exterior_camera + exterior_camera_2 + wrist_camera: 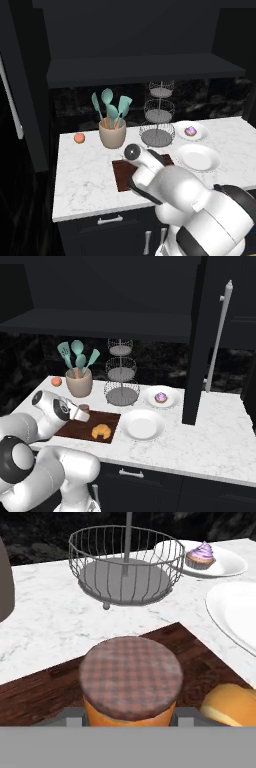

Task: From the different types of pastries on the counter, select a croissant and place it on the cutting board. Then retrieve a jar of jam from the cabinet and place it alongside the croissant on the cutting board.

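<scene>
An orange jar of jam (129,684) with a brown checked lid sits between my fingertips (73,715), and my gripper (129,717) is shut on it. Jar and gripper (80,413) are at the back middle of the dark wooden cutting board (70,428); whether the jar rests on the wood cannot be told. The golden croissant (101,431) lies on the board just right of the jar, and its end (231,704) shows in the hand view. The purple-topped pastry (161,397) sits on a white plate on the marble counter (215,431). The arm hides most of the board (122,174) in the left base view.
A wire tiered basket (121,391) stands just behind the board. A beige pot of teal utensils (79,383) is at the back left, with a peach-coloured fruit (56,381) beside it. An empty white plate (142,425) lies right of the board. The dark cabinet shelf (145,67) hangs overhead.
</scene>
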Available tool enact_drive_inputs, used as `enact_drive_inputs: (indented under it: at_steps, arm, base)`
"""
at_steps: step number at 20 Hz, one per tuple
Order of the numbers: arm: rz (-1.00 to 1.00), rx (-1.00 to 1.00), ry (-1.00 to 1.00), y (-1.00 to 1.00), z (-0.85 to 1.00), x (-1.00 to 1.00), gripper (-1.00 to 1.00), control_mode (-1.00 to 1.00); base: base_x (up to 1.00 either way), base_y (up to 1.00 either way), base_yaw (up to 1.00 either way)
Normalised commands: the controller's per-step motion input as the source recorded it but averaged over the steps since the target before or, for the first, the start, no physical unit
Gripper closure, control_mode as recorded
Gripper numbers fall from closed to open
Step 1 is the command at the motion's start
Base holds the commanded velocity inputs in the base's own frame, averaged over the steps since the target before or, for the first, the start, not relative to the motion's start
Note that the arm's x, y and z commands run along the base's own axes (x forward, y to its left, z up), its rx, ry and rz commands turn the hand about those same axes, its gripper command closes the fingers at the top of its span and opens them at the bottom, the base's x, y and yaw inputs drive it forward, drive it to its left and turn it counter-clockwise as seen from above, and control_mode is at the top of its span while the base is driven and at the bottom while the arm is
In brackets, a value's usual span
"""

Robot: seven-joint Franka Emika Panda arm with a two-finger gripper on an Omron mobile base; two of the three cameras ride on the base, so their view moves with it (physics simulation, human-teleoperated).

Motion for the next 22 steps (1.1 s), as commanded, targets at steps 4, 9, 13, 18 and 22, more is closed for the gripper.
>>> enact_drive_inputs:
  at_steps: [4, 9, 13, 18, 22]
  arm:
    - [0.00, 0.01, -0.03, -0.23, -0.38, -0.05, 1.00, -1.00]
    - [0.00, 0.02, 0.00, -0.27, -0.45, -0.11, 1.00, -1.00]
    - [0.00, 0.00, -0.04, -0.27, -0.52, -0.08, 1.00, -1.00]
    - [0.00, 0.00, -0.12, -0.19, -0.53, 0.00, 1.00, -1.00]
    - [0.00, 0.00, -0.11, -0.20, -0.54, -0.05, 1.00, -1.00]
  base:
    - [0.00, 0.00, 0.00]
    - [0.00, 0.00, 0.00]
    - [0.00, 0.00, 0.00]
    - [0.00, 0.00, 0.00]
    - [0.00, 0.00, 0.00]
